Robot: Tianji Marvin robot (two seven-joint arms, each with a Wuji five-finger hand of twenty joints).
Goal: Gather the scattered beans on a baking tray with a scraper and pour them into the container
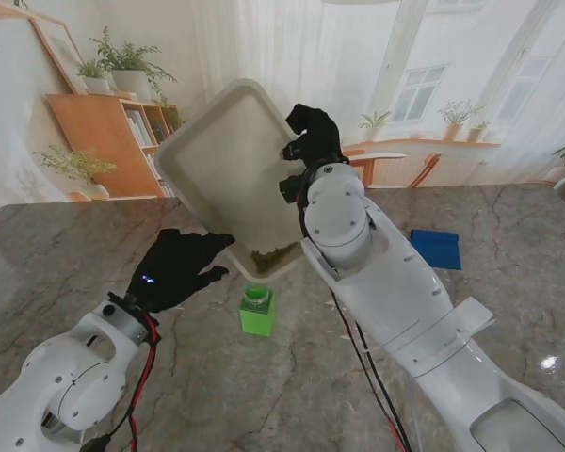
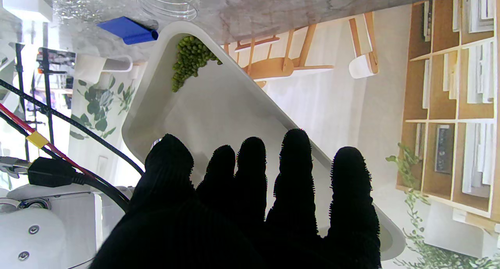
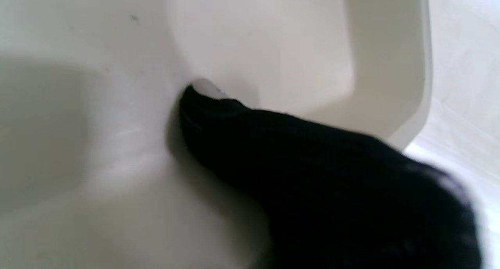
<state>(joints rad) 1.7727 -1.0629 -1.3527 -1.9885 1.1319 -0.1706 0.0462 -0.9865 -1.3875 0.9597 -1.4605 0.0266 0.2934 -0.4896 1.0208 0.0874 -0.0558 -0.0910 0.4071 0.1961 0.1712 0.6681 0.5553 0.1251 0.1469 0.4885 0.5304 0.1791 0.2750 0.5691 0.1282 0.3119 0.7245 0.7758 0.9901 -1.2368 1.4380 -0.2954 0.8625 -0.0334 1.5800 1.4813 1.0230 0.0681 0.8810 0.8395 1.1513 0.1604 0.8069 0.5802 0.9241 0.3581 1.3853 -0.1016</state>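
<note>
The white baking tray (image 1: 228,169) is lifted off the table and tilted steeply, its lowest corner pointing down. Green beans (image 1: 275,252) are piled in that corner, just above the small green container (image 1: 257,309) with a clear mouth (image 2: 168,3). My right hand (image 1: 311,139) is shut on the tray's right rim; in the right wrist view a black finger (image 3: 312,171) presses on the tray's inner face (image 3: 97,124). My left hand (image 1: 179,268) has its fingers spread, tips at the tray's lower left edge. The blue scraper (image 1: 436,248) lies on the table to the right.
The marble table (image 1: 508,311) stretches around the container. Red and black cables (image 1: 143,377) run along my left forearm. My right forearm (image 1: 395,301) crosses above the table between the container and the scraper.
</note>
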